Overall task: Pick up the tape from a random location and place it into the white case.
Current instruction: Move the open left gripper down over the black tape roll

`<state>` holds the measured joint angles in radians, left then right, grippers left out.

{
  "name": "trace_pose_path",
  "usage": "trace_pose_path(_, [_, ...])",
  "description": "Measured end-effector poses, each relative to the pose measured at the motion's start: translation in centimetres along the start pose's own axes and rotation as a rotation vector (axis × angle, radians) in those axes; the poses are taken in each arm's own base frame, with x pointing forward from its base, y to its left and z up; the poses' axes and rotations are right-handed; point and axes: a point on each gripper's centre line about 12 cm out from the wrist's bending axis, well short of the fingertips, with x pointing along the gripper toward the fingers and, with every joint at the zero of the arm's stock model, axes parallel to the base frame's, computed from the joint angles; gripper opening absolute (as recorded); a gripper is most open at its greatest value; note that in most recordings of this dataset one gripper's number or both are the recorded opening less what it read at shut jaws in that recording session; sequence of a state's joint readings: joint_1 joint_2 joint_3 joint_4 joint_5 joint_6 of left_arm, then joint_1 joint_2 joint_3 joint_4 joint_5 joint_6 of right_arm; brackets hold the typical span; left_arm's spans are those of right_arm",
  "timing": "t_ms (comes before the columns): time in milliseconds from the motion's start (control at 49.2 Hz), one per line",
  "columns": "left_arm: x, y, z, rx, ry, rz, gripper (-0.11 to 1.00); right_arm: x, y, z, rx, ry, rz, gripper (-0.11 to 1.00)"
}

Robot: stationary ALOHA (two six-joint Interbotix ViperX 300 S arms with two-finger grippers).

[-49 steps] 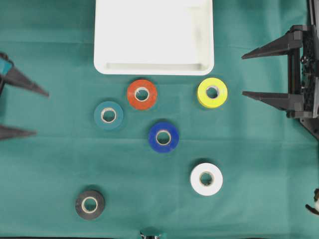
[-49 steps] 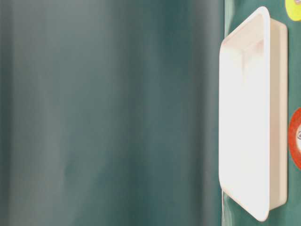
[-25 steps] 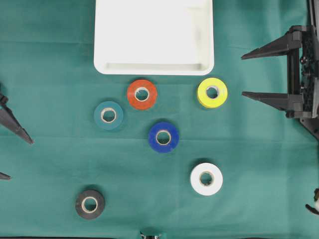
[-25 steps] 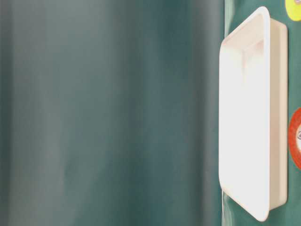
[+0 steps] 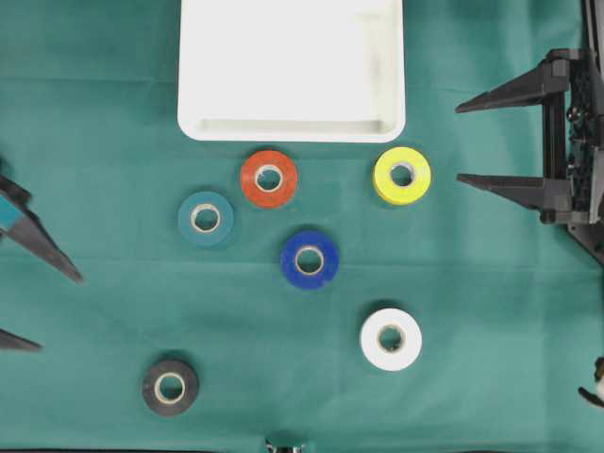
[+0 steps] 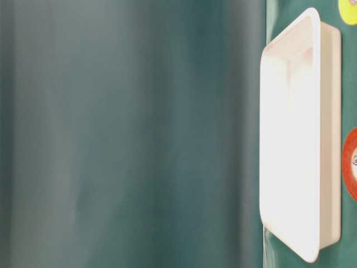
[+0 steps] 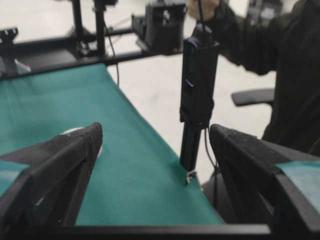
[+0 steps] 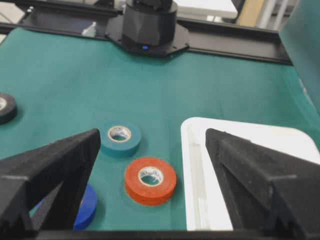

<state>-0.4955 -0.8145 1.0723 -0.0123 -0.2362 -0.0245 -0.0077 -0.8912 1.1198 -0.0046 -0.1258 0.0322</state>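
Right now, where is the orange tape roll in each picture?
Overhead: the orange tape roll lies near the middle, just below the white case.
Table-level: only a sliver shows at the right edge, beside the case's rim.
Left wrist: not in it.
Right wrist: bottom middle, left of the case.
Shared landmark: the white case.

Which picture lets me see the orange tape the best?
The overhead view: the orange tape lies whole and unblocked just below the white case. The right wrist view also shows it whole, but slanted. The table-level view catches only an edge. The left wrist view doesn't show it.
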Motion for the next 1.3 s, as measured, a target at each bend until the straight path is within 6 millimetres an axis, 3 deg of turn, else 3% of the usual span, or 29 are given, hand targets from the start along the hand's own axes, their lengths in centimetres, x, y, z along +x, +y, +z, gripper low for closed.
trace_pose_path(488, [9.8, -0.4, 0.4, 0.012, 0.198, -0.006, 1.0, 0.1, 0.0, -0.1, 0.002, 0.005, 0.0, 0.92])
trace_pose_path(589, [11.0, -0.6, 0.3, 0.033, 0.234, -0.014, 1.0, 0.1, 0.0, -0.2, -0.002, 0.009, 0.0, 0.92])
trace_pose_path(955, [11.5, -0.8, -0.4, 0.041, 0.332, -0.018, 1.0, 0.2, 0.0, -0.4, 0.002, 0.028, -0.001, 0.92])
trace_pose_path(1301, [11.6, -0.8, -0.1, 0.043, 0.599, -0.016, 0.99, 0.2, 0.0, -0.5, 0.002, 0.035, -0.001, 0.92])
